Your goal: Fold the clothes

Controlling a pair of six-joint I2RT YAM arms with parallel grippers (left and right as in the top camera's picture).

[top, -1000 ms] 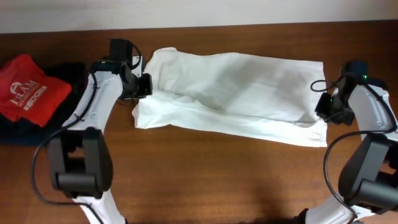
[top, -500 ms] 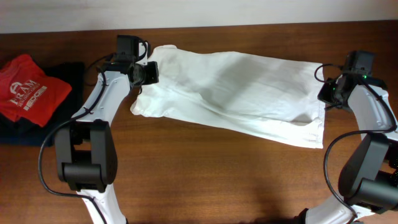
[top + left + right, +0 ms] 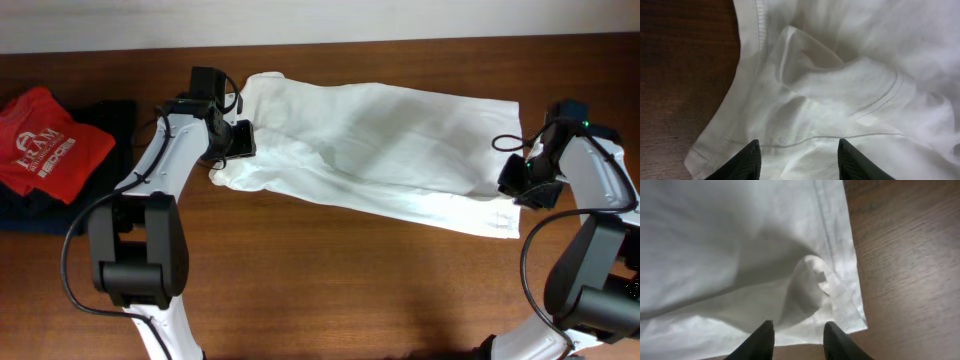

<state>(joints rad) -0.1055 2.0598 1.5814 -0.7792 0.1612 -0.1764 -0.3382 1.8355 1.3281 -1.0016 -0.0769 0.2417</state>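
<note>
The white T-shirt (image 3: 380,150) lies folded lengthwise across the far half of the table, wrinkled; no green print shows. My left gripper (image 3: 237,140) is open over its left end, fingers spread above the hemmed folds (image 3: 830,90). My right gripper (image 3: 518,182) is open at the shirt's right end, its fingers (image 3: 797,335) straddling the near edge of the cloth (image 3: 740,255) beside a small raised fold. Neither gripper holds fabric.
A red shirt with white lettering (image 3: 45,140) lies on a dark folded garment (image 3: 110,115) at the far left. Bare brown wooden table (image 3: 330,290) fills the near half. The table's far edge meets a pale wall.
Both grippers moved toward the near edge again after shifting farther back. The shirt's left end has bunched slightly inward; the right end lies much as before.
</note>
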